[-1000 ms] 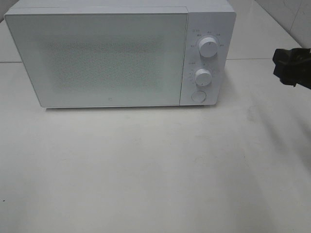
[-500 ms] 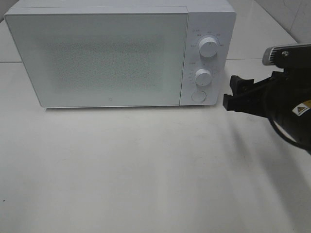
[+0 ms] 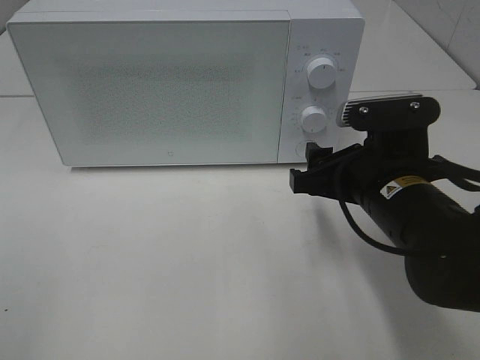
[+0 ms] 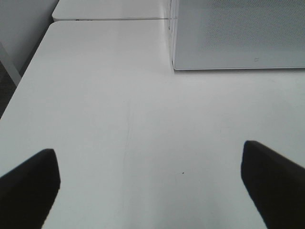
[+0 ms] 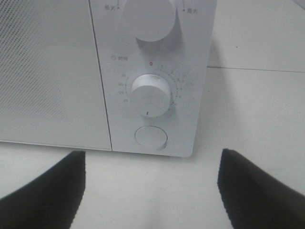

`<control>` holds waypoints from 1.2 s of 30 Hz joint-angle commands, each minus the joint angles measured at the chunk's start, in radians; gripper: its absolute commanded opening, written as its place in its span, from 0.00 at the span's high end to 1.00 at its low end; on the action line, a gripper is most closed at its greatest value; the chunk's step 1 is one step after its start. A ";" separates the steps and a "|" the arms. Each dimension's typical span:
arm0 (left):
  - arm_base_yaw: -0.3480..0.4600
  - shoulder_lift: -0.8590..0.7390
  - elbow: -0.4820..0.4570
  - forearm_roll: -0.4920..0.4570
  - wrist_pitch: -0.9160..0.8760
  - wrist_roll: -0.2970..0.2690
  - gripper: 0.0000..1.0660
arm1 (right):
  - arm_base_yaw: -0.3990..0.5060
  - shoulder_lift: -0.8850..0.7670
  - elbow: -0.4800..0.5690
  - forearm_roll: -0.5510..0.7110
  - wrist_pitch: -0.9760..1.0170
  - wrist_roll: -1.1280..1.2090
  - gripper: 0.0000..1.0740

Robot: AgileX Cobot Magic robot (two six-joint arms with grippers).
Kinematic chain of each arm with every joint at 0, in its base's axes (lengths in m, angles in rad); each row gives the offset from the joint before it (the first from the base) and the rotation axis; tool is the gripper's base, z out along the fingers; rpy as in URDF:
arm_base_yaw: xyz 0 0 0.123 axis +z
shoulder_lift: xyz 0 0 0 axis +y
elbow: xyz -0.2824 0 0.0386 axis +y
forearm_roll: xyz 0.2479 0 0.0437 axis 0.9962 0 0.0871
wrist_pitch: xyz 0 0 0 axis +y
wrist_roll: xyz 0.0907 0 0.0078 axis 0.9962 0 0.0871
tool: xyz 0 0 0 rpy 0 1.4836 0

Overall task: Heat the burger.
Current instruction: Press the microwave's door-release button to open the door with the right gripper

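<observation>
The burger is not in view in any frame. A white microwave [image 3: 165, 90] stands at the back of the table with its door shut; its frosted door lets nothing inside show. My right gripper [image 3: 306, 166] is open and empty, a short way in front of the control panel, close to the round door button [image 3: 305, 148]. The right wrist view shows that button [image 5: 151, 137] between my open fingers [image 5: 47, 195], with the timer knob [image 5: 150, 95] above it. My left gripper [image 4: 150, 186] is open and empty over bare table, left of the microwave [image 4: 238, 38].
The upper power knob [image 3: 322, 73] and the timer knob [image 3: 314, 118] sit on the microwave's right side. The white table [image 3: 187, 262] spreads in front of the microwave. A table seam and the table's left edge [image 4: 28, 62] show in the left wrist view.
My right arm has swung in from the right edge of the exterior view, leftwards and down to the front of the microwave's control panel. The microwave has not moved.
</observation>
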 commanded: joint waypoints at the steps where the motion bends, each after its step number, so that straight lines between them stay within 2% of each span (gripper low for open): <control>1: 0.002 -0.021 0.003 -0.005 -0.013 -0.004 0.08 | 0.017 0.015 -0.018 0.023 0.002 -0.006 0.31; 10: 0.002 -0.021 0.003 -0.005 -0.013 -0.004 0.08 | 0.017 0.015 -0.018 0.027 0.014 0.022 0.31; 21: 0.002 -0.021 0.003 -0.005 -0.013 -0.004 0.08 | 0.017 0.015 -0.018 0.026 0.031 0.275 0.31; 27: 0.002 -0.021 0.003 -0.005 -0.013 -0.004 0.08 | 0.017 0.015 -0.018 0.026 0.032 0.517 0.34; 29: 0.002 -0.021 0.003 -0.005 -0.013 -0.004 0.08 | 0.017 0.015 -0.018 0.025 0.039 0.695 0.39; 30: 0.002 -0.021 0.003 -0.005 -0.013 -0.004 0.08 | 0.017 0.015 -0.018 0.025 0.039 0.695 0.39; 32: 0.002 -0.021 0.003 -0.005 -0.013 -0.004 0.08 | 0.017 0.015 -0.018 0.022 0.065 0.936 0.46; 35: 0.002 -0.021 0.003 -0.005 -0.013 -0.004 0.08 | 0.017 0.015 -0.018 0.022 0.070 0.999 0.49; 36: 0.002 -0.021 0.003 -0.005 -0.013 -0.004 0.08 | 0.017 0.015 -0.018 0.022 0.081 1.113 0.54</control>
